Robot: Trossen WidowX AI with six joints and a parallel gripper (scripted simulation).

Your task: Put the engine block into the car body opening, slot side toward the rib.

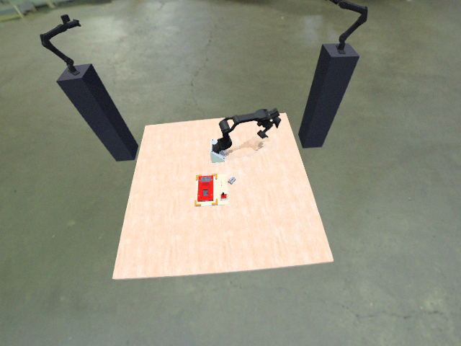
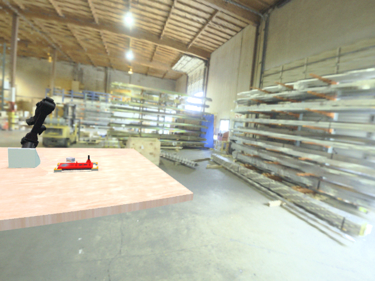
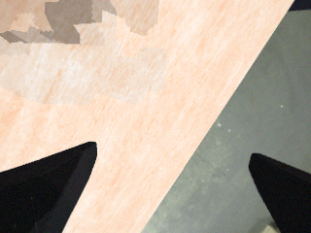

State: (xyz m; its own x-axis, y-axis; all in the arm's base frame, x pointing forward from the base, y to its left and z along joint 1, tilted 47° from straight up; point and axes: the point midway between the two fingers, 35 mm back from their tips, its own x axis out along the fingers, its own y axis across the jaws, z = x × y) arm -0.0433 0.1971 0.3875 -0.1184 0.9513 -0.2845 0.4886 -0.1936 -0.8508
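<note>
The red car body (image 1: 201, 187) (image 2: 68, 165) lies flat between orange corner brackets on a pale base plate. A small dark grey opening (image 1: 204, 192) shows in it, with a bit of red at its edge. The engine block, a small grey piece (image 1: 231, 180) (image 2: 70, 158), lies on the table just off the plate's edge, outside the car body. Its slot side is too small to tell. My gripper (image 1: 271, 129) (image 3: 173, 154) is open and empty, raised over the table's far right part, well away from the block and car body.
A small red piece with an upright black peg (image 1: 223, 195) (image 2: 88, 160) stands on the base plate (image 1: 222, 187) beside the car body. The pale arm mount (image 1: 217, 158) (image 2: 22, 158) stands behind the plate. Two dark pillars (image 1: 97, 113) (image 1: 328, 96) bearing other arms stand beyond the table.
</note>
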